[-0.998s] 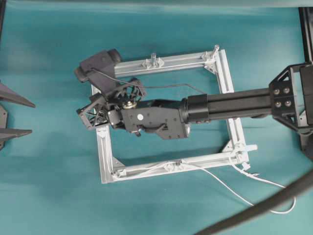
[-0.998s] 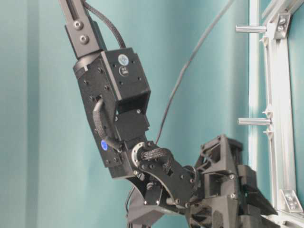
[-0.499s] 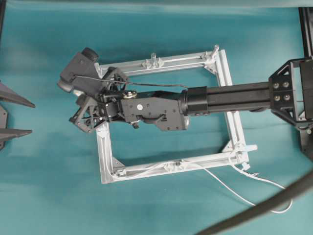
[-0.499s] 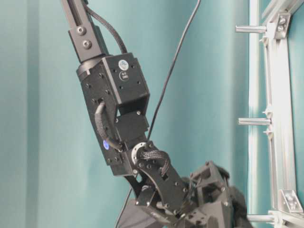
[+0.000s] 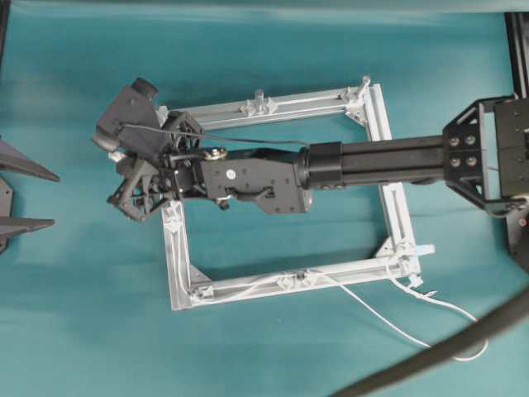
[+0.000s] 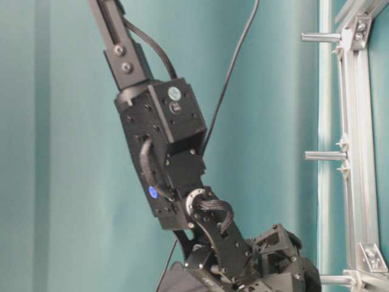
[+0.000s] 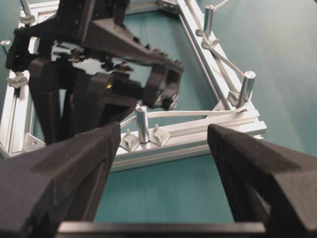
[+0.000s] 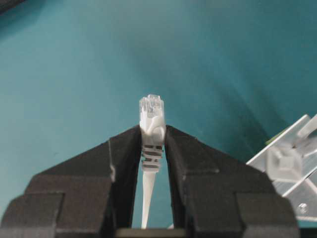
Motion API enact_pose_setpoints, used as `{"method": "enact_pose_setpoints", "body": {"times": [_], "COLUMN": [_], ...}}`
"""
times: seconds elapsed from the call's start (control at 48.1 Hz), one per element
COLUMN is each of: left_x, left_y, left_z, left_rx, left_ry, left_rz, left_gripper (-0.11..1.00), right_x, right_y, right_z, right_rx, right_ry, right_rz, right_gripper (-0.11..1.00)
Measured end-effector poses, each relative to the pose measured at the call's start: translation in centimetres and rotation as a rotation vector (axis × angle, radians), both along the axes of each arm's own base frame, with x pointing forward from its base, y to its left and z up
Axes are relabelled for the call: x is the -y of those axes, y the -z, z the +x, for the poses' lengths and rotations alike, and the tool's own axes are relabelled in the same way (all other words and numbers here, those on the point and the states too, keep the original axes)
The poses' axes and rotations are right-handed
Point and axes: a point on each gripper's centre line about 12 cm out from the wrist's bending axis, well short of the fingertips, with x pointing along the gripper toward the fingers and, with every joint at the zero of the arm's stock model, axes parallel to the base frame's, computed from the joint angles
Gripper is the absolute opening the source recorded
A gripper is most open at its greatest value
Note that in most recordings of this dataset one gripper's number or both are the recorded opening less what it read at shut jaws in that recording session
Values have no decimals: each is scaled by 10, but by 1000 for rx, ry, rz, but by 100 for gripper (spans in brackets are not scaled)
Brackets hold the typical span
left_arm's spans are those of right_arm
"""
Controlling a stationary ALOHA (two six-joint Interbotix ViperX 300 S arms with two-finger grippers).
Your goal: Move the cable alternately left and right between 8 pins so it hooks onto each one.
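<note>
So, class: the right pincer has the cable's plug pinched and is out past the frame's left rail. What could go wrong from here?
1. The right pincer grips only the plug near its tips; a tug could pull it free.
2. The cable lies low around the corner pin; lifting may unhook it.
3. The arm crosses low over the frame, and could knock a pin.
</note>
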Motion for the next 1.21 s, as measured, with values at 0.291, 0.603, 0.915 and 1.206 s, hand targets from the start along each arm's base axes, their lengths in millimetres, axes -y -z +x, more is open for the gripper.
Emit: {"method": "enact_pose_setpoints", "body": {"times": [0.291, 0.603, 0.915, 1.206], "left_x": [0, 0, 0, 0], "left_y": [0, 1, 0, 0], "left_z": [0, 0, 0, 0], "left_rx": [0, -2, 0, 0], "left_ry": [1, 2, 1, 2], "left_rz": [-1, -2, -1, 0], "left_gripper": [81, 81, 81, 81], "right_x": [63, 91, 111, 130], "right_y": [-9, -14, -5, -2], "right_z": [-3, -4, -2, -13], "right_rx": [40, 96, 80, 67], "right_ry": [96, 113, 164, 311], "right_rz": [-3, 1, 0, 76], "right_gripper": [18, 18, 18, 18]}}
